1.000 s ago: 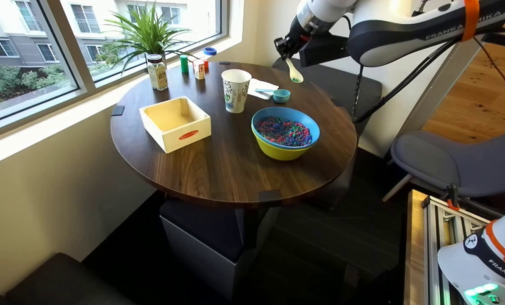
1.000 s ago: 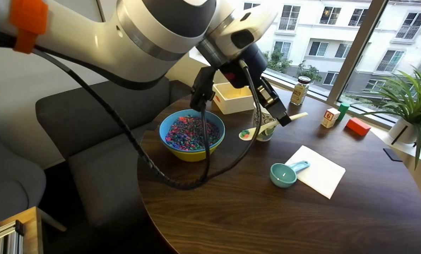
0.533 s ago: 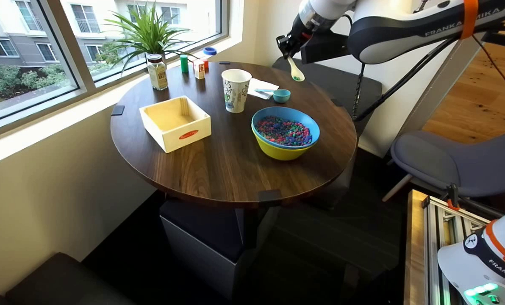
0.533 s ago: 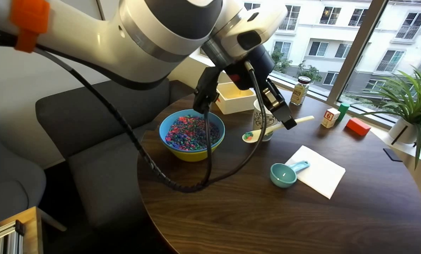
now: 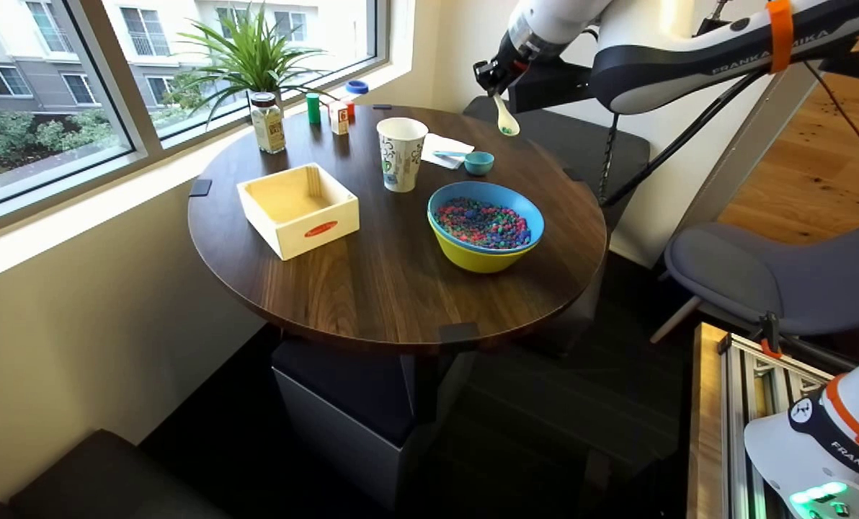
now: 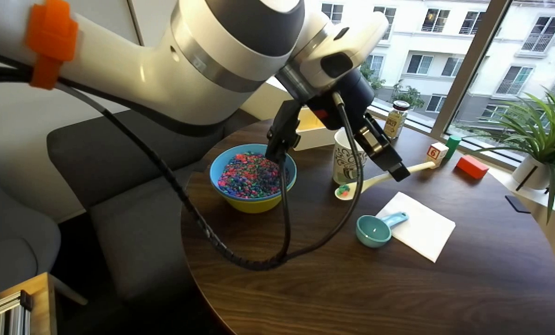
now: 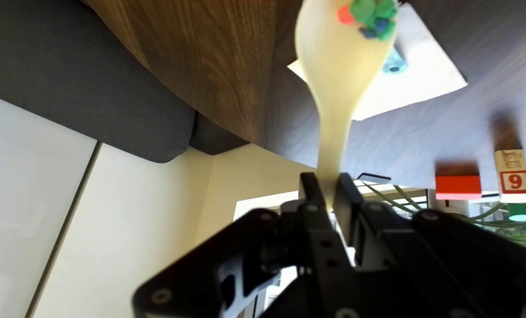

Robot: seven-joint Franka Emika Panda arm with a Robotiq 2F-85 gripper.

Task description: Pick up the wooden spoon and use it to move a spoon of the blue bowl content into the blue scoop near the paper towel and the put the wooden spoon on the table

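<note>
Wooden spoon point(image 7: 335, 99) in the air above the counter point(image 6: 375, 293), small load of bits point(image 7: 371, 17) in its head, mostly green, with some red and blue. Fingers point(image 7: 308, 187) clamped on the handle, parted only by its thickness; handle tip sticks out past them. In an exterior view the head shows lower than the tip. Blue scoop point(image 6: 373, 232) on the counter, cup at the edge of the paper towel point(image 6: 424, 230), handle over it; wrist view has the spoon's head overlapping both. Blue bowl point(image 5: 519, 202), yellow-green outside, holding multicoloured pieces point(image 5: 481, 225), stands toward the counter edge away from the window point(image 6: 467, 70). Patterned paper cup point(image 5: 401, 155) upright mid-counter. Pale wooden box point(image 5: 292, 239), red oval on one wall, nearer the window-side edge. Close along that edge: labelled glass jar point(image 5: 269, 124), dark lid, upright; then number block point(image 6: 436, 154), red digit on its face, green cylinder point(image 6: 452, 146) just beside it, red block point(image 6: 472, 167) near both. Leafy potted plant point(image 5: 251, 61) beyond the edge, at the window. White Franka arm point(image 6: 133, 72) extends over the counter, orange strap point(image 6: 51, 37) round it, black cable point(image 6: 259, 265) looping beneath.
</note>
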